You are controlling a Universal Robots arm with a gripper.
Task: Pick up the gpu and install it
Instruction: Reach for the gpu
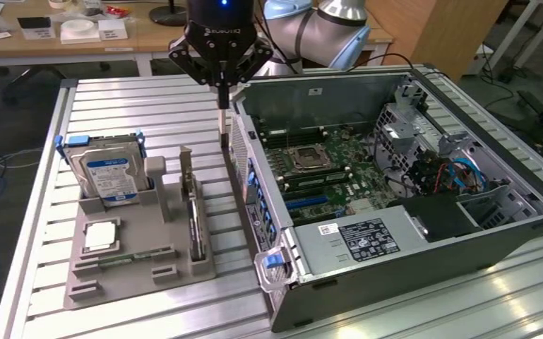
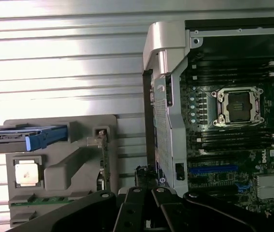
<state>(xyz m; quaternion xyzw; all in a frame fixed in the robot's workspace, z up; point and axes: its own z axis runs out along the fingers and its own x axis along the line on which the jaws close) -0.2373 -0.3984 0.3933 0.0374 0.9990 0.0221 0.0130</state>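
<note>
Gripper [image 1: 222, 103]: fingers pressed together, holding nothing, hanging above the gap between holder [image 1: 139, 282] and case [image 1: 533, 201]. Gpu [image 1: 193, 215]: on edge in the holder, ungrasped. I judge a good pick needs spread fingers, centred over the card's top edge, and a straight descent. The wrist view gives the card's line edge-on; the exterior view gives gripper height.

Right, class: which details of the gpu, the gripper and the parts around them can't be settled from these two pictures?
- gpu: exterior view, edge-on in the grey holder, so its faces are hidden.
- gripper: wrist view, most of it cut off by the picture's edge.
- hard drive: exterior view, label text too small to read.
- motherboard: exterior view, one end covered by the power supply.
</note>
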